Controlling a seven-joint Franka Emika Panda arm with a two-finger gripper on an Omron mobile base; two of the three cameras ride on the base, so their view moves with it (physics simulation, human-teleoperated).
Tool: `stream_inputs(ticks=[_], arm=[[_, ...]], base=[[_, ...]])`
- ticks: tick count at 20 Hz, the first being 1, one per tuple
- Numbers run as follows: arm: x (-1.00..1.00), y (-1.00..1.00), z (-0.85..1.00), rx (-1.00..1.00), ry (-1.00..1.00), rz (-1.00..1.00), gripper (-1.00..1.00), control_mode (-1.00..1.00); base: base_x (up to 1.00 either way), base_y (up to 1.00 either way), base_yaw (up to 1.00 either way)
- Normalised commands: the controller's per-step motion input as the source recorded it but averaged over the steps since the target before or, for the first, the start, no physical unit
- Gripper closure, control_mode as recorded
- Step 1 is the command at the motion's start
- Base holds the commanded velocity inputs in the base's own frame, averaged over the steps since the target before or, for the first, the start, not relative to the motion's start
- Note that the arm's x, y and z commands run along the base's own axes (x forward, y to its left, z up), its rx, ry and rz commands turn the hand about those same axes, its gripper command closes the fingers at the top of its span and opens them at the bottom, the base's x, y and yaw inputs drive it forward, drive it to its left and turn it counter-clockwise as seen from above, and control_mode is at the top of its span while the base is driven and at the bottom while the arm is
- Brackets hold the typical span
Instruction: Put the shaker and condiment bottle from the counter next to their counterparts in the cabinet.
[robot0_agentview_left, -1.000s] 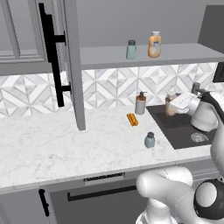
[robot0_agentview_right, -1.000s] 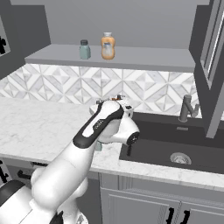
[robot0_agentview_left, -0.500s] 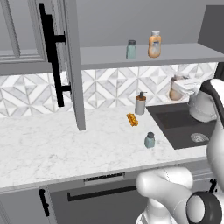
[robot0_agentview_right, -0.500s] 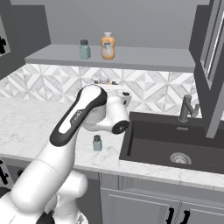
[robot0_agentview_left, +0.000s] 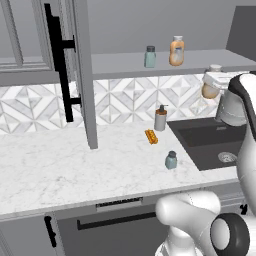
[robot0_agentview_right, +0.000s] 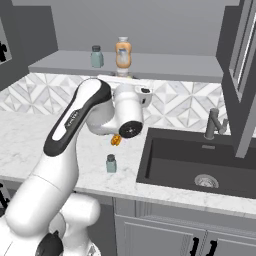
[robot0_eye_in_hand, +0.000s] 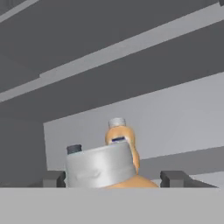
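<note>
Left base view: the condiment bottle is seen pinched in the claw, just below shelf level, right of its counterparts. Right base view: the shaker is left upright on the counter. Hand view: the held bottle's cap is seen pointing toward the shelf bottle.

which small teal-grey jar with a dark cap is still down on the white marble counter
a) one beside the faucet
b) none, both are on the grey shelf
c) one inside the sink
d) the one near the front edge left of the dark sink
d: one small teal-grey jar with a dark cap stands on the white marble counter just left of the dark sink; the other identical jar sits on the grey shelf.
</note>
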Motion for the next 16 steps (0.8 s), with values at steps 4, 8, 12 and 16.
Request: stream_inputs(ticks=[4, 8, 12, 16], arm=[[0.0, -0.14, 0.68, 0.0, -0.02, -0.06, 1.0, -1.0], [0.1, -0.02, 0.36, 0.0, 0.0, -0.02, 1.0, -1.0], [0.15, 0.0, 0.34, 0.0, 0.0, -0.01, 1.0, -1.0], [0.14, 0.0, 0.32, 0.01, 0.0, -0.03, 1.0, -1.0]], base=[[0.0, 0.0, 0.0], [0.0, 0.0, 0.0], [0.0, 0.0, 0.0], [0.0, 0.0, 0.0]])
